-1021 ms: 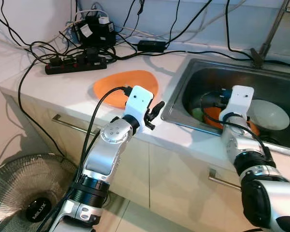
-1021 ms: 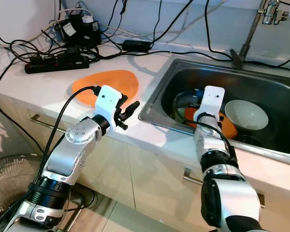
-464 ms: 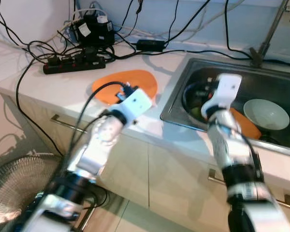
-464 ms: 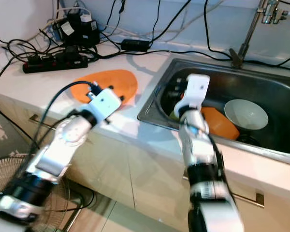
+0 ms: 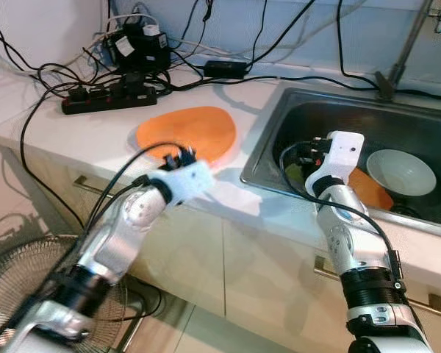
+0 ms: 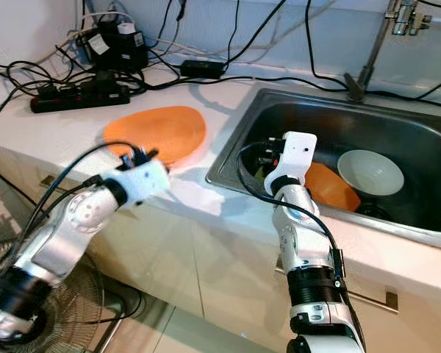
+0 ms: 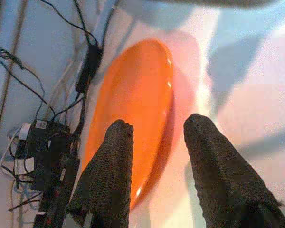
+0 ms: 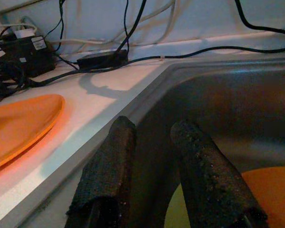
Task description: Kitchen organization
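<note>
An orange plate (image 5: 185,132) lies flat on the white counter, left of the steel sink (image 5: 264,151). My left gripper (image 7: 158,122) hovers low at the plate's near edge, open, its fingers (image 7: 107,180) pointing across the plate with nothing between them. Inside the sink are a second orange plate (image 5: 369,190), a white bowl (image 5: 401,163) and something green (image 5: 298,173) under my right wrist. My right gripper (image 8: 153,124) hangs in the sink's left part, open and empty, pointing at the sink's left wall.
A black power strip (image 5: 106,94), adapters and tangled cables crowd the counter's back. The faucet (image 5: 397,66) rises behind the sink. A floor fan (image 5: 29,294) stands low on the left, below the cabinet fronts with bar handles (image 5: 367,283).
My left arm swung and turned, so its gripper now points over the counter plate. My right gripper shifted left and back inside the sink, uncovering the orange plate there.
</note>
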Tool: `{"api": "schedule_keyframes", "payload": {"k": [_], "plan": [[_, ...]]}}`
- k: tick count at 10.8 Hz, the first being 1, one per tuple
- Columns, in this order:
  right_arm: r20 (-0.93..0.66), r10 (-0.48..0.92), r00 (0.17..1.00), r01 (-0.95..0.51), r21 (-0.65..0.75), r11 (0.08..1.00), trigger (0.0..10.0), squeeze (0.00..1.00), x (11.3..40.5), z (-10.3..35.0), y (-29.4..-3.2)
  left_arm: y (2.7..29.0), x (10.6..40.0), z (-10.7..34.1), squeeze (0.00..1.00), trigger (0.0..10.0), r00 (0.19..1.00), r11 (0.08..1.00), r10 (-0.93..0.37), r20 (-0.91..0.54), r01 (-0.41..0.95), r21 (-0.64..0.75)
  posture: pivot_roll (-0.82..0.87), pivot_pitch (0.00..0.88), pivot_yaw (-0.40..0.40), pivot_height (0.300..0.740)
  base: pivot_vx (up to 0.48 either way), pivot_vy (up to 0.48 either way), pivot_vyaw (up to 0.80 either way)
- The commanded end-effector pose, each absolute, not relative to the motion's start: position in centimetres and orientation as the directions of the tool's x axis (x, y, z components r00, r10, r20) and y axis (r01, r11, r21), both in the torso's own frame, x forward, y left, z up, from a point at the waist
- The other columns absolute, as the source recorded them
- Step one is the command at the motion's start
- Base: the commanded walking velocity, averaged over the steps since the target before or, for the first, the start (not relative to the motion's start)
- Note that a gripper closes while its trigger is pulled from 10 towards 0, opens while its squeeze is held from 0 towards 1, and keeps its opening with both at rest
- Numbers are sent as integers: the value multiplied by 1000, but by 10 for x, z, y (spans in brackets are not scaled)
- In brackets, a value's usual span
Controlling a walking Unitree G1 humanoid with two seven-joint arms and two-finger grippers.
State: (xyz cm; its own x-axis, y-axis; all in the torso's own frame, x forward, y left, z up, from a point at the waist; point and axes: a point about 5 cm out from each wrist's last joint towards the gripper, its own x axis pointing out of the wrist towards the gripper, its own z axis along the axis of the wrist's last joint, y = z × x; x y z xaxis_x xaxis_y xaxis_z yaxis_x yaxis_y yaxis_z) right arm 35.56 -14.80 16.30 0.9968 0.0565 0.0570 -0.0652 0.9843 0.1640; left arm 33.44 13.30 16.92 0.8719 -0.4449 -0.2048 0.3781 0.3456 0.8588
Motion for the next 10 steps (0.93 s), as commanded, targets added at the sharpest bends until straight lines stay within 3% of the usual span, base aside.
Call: {"api": "schedule_keyframes", "payload": {"k": [1,2,4,10], "plan": [[82,62,995,-75,166,983,10000,0,356,172,-145,133,334,170,0,10000,861,285,-453,-232,387,877,163,15,40,740,0,0,0],[79,65,995,-78,174,982,10000,0,354,173,-143,138,336,171,0,10000,863,191,-432,-261,371,909,161,13,41,740,0,0,0],[68,67,995,-78,178,981,10000,0,352,173,-142,141,342,175,0,10000,871,101,-406,-278,345,933,156,16,45,740,0,0,0],[40,39,998,-45,183,982,10000,0,343,170,-146,147,370,167,0,10000,880,-25,-335,-337,349,937,116,60,67,740,0,0,0]]}}
